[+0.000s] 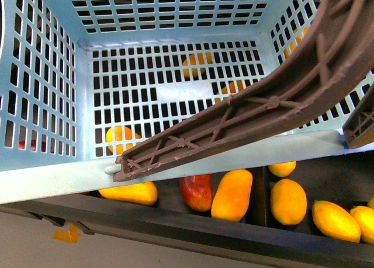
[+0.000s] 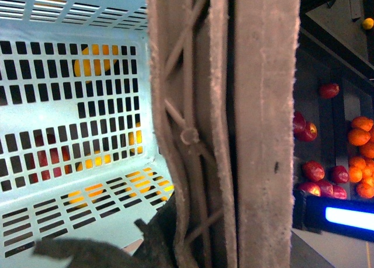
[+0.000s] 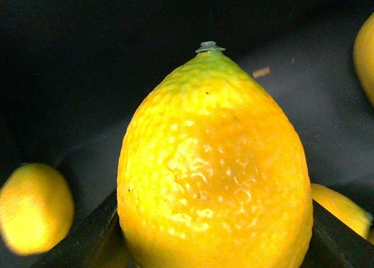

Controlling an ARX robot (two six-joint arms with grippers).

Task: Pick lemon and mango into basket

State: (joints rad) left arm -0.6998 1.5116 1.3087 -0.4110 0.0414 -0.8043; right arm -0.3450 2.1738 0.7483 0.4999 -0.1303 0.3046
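The light teal basket point(image 1: 52, 180) fills the upper front view, tilted, with its brown handle point(image 1: 263, 107) crossing it diagonally. In the left wrist view my left gripper point(image 2: 193, 244) is shut on that handle point(image 2: 263, 134), which runs close past the camera. The bumpy yellow lemon point(image 3: 213, 157) fills the right wrist view, and my right gripper point(image 3: 213, 239) is shut on it, with dark fingers point(image 3: 87, 233) at both its sides. Below the basket's front rim lie several yellow-orange mangoes in a dark bin, one of them the mango point(image 1: 232, 195). Neither gripper shows in the front view.
A red-and-yellow mango point(image 1: 197, 192) lies among the yellow ones. Orange fruit point(image 1: 197, 63) shows through the basket's floor slots. Other lemons point(image 3: 35, 206) lie around the held one. Red fruit point(image 2: 315, 171), oranges point(image 2: 359, 157) and a lit strip point(image 2: 350, 218) sit beyond the handle.
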